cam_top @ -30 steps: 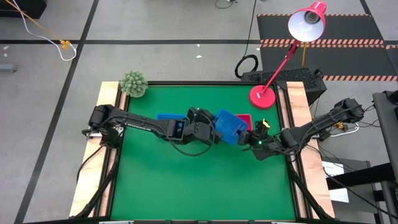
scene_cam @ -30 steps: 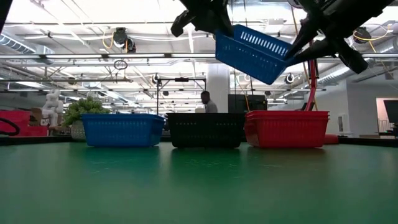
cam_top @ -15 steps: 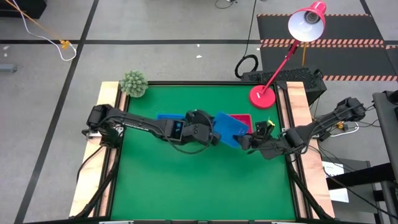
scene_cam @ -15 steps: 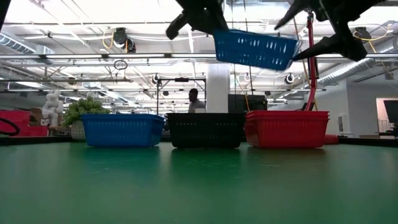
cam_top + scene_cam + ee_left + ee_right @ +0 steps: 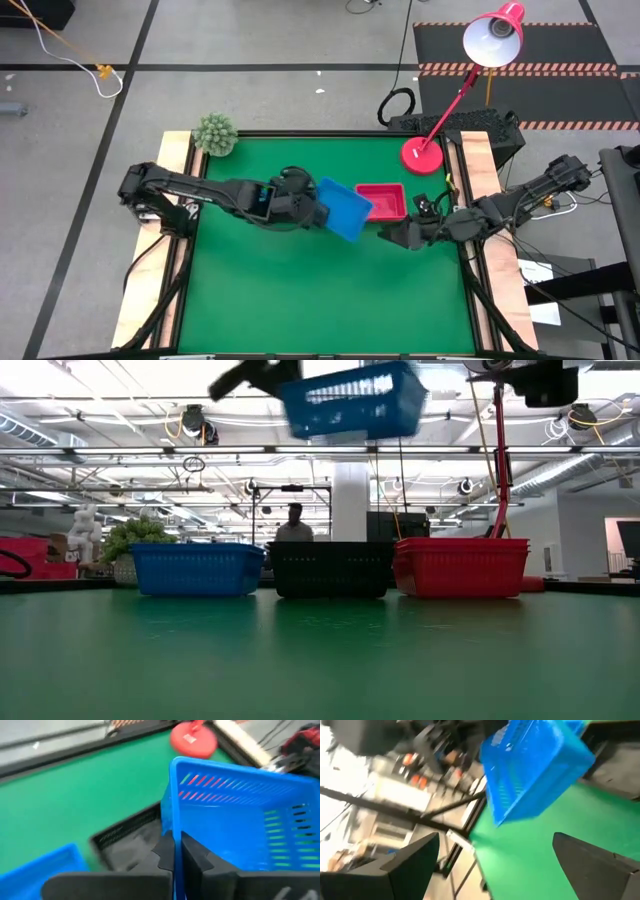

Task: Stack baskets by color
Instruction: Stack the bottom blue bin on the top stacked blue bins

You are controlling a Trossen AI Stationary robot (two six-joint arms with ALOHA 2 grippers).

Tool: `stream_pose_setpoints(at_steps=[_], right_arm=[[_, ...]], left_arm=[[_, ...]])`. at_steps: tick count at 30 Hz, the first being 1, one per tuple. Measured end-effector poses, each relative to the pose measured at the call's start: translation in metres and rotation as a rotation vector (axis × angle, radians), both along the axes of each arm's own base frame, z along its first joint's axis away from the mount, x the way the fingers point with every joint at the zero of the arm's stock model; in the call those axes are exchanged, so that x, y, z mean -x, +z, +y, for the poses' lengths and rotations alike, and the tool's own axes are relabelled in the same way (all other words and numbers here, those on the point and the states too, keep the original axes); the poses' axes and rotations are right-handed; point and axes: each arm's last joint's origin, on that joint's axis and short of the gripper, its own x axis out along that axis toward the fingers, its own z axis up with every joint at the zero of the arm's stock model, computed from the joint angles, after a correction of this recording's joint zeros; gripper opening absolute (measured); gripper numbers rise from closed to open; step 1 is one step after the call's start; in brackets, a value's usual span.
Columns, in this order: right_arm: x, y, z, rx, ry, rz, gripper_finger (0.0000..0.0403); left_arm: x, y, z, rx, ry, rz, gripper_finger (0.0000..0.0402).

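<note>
I hold the blue basket by its rim in my left claw, pinched shut, aloft; the blue stack sits below-left of it; I level first; my right claw gapes empty.

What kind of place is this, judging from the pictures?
Probably a robotics lab or workshop hall: a green work table with two mounted arms, exposed ceiling pipes and lights behind, and striped hazard tape on the floor.

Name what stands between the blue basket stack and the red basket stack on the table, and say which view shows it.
The black basket stack stands between the blue stack and the red stack; the low view shows all three in a row.
</note>
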Motion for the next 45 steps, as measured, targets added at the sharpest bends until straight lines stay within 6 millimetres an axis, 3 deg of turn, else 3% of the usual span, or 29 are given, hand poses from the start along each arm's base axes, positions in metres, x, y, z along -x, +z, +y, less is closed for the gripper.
stream_pose_setpoints(at_steps=[13,21,31,39,45], right_arm=[[0.018,0.014,0.000,0.014,0.145,-0.072,0.0384],[0.023,0.015,0.005,0.033,0.188,-0.074,0.0384],[0.024,0.014,0.008,0.035,0.198,-0.068,0.0384],[0.024,0.014,0.005,0.043,0.120,-0.071,0.0384],[0.024,0.014,0.004,0.037,0.066,-0.076,0.0384]], left_arm=[[0.086,0.025,0.011,0.196,0.267,0.202,0.0009],[0.126,0.026,0.016,0.168,0.418,0.301,0.0013],[0.158,-0.013,0.028,0.220,0.426,0.128,0.0010],[0.163,-0.055,0.039,0.236,0.431,0.049,0.0020],[0.163,-0.072,0.041,0.230,0.433,0.068,0.0006]])
